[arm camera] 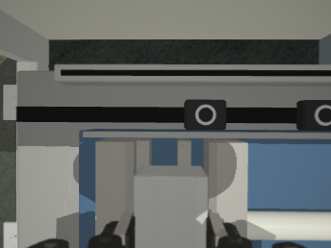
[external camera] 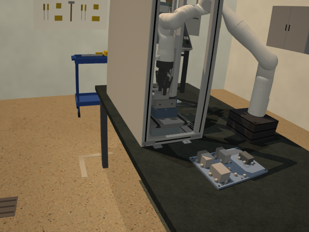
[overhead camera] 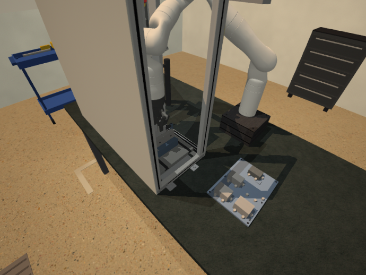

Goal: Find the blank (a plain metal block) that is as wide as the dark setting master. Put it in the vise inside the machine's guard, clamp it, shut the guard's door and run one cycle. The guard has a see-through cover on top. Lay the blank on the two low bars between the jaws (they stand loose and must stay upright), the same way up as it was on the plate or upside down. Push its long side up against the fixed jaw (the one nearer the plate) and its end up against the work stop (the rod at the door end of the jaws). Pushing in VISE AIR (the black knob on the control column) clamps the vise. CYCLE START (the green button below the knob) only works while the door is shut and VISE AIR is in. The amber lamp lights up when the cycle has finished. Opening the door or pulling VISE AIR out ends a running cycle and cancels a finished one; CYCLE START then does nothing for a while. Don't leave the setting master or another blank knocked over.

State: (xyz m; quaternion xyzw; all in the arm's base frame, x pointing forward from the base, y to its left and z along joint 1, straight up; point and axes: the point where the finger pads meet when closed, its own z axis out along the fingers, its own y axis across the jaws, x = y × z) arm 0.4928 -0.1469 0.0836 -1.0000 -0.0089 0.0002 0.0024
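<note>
My gripper (external camera: 162,92) (arm camera: 170,231) is inside the guard, shut on a plain grey blank (arm camera: 170,207). In the wrist view the blank is lined up over the gap between the fixed jaw (arm camera: 114,178) (external camera: 164,103) on the left and the moving jaw (arm camera: 231,168) on the right. The two low bars (arm camera: 143,153) (arm camera: 184,153) show beyond the blank's end and look upright. Its underside and its contact with bars and jaws are hidden. The work stop cannot be made out. The dark setting master (overhead camera: 255,172) (external camera: 246,157) stands on the plate (overhead camera: 267,186) (external camera: 258,169).
Other blanks (overhead camera: 243,206) (overhead camera: 235,179) (overhead camera: 223,192) stand on the plate among pegs. Guard posts (overhead camera: 211,79) (external camera: 212,67) and a side panel (external camera: 128,62) surround the arm. The control column (external camera: 184,70) stands behind. A rail with black brackets (arm camera: 205,114) lies past the vise.
</note>
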